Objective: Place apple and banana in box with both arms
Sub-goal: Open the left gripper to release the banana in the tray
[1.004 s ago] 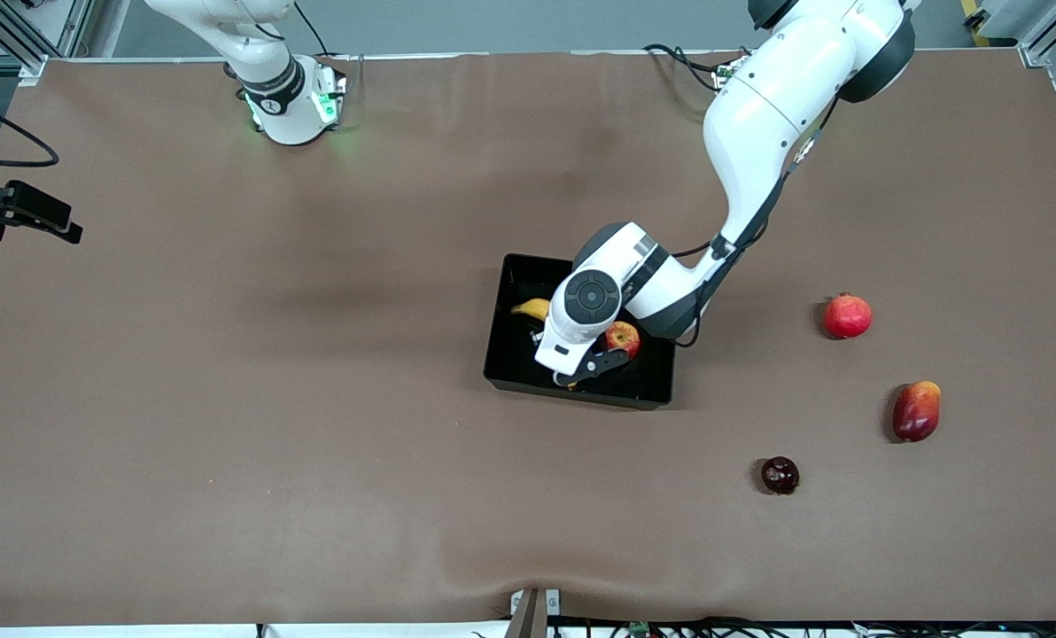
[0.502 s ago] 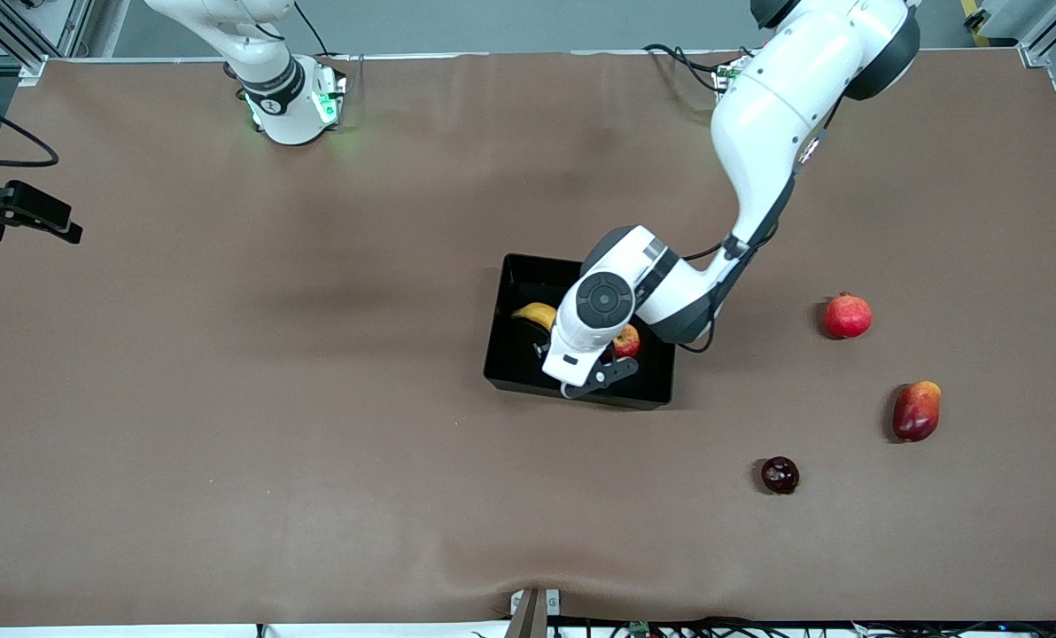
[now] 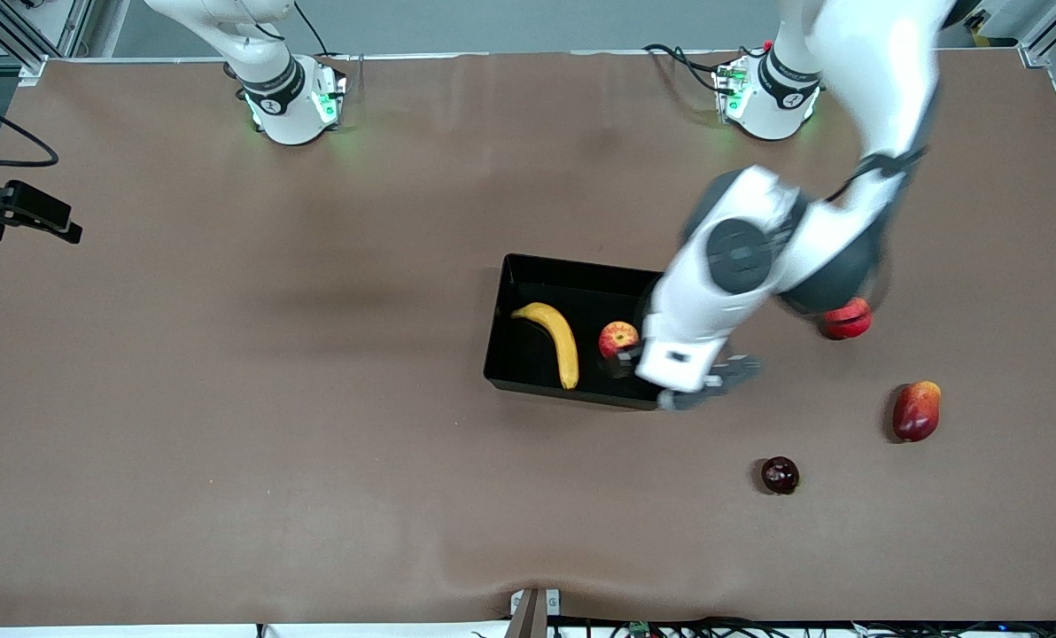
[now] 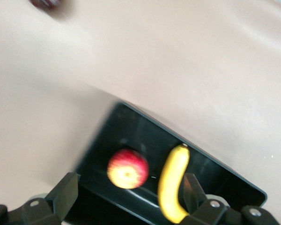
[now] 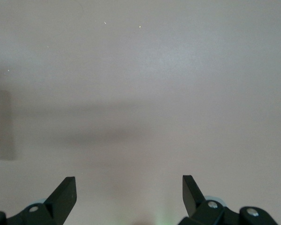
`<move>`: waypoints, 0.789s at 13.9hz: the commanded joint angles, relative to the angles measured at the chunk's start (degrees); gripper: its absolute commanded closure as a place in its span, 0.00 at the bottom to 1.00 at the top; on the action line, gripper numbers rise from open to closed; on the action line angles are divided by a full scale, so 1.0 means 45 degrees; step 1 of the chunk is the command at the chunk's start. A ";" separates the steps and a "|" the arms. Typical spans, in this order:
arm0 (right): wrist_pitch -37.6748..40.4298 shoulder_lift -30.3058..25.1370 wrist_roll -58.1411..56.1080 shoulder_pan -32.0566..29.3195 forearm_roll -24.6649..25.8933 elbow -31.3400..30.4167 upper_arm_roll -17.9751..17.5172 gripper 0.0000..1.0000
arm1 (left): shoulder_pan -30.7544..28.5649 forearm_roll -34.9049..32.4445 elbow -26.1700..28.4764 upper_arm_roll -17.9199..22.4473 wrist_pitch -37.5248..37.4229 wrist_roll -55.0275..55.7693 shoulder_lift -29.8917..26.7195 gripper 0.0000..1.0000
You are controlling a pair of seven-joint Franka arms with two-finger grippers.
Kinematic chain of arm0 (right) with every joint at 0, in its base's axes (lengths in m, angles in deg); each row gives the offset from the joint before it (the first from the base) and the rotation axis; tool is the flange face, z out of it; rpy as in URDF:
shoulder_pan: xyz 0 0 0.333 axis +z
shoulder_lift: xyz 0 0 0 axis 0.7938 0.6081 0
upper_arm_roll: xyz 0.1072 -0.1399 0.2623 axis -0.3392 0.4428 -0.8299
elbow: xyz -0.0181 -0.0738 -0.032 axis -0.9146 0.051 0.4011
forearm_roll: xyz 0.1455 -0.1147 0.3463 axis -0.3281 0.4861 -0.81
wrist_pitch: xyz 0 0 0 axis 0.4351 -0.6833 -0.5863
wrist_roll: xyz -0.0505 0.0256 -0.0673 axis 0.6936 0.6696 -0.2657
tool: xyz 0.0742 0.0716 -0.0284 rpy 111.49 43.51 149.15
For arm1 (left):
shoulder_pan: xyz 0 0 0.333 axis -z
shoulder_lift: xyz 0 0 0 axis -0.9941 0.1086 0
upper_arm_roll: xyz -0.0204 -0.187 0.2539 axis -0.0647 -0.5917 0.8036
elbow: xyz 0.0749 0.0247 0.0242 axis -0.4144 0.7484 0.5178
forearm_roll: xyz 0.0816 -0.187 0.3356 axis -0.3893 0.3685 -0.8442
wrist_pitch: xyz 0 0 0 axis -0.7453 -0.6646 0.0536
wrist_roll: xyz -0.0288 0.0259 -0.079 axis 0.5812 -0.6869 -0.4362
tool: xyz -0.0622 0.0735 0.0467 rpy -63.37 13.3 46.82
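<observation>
The black box [image 3: 572, 265] stands mid-table. In it lie the yellow banana [image 3: 553, 341] and, beside it toward the left arm's end, the red-and-yellow apple [image 3: 617, 338]. My left gripper [image 3: 683, 383] hangs open and holds nothing, over the box's wall at the left arm's end. The left wrist view looks down on the apple [image 4: 127, 168] and banana [image 4: 173, 183] in the box [image 4: 140, 131], with the left gripper [image 4: 129, 185] spread wide above them. My right gripper [image 5: 129, 183] is open over bare table in the right wrist view and is at the edge of the front view.
Three fruits lie toward the left arm's end: a pinkish-red round fruit [image 3: 850, 321] partly under the left arm, a red-and-yellow oblong fruit [image 3: 916, 410], and a dark maroon fruit [image 3: 780, 475] nearest the front camera. My black right gripper juts in at the right arm's end.
My left gripper has opened, risen out of the box and swung toward the left arm's end. The banana and apple, partly covered before, now show whole. The right arm has not moved.
</observation>
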 commanded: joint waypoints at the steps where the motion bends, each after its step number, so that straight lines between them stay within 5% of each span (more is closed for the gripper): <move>1: 0.0146 0.0044 0.0144 -0.0196 0.0109 0.0184 -0.0169 0.00 | -0.1204 -0.0261 0.0550 -0.0037 -0.1589 -0.1356 -0.1366 0.00; 5: 0.0165 0.0025 0.0124 -0.0196 0.0109 0.0184 -0.0169 0.00 | -0.2943 -0.0105 0.0608 -0.0095 -0.3837 -0.2822 -0.2675 0.00; 11: 0.0165 0.0025 0.0124 -0.0196 0.0109 0.0165 -0.0169 0.00 | -0.4430 -0.0027 0.1252 -0.0154 -0.4310 -0.6607 -0.4375 0.00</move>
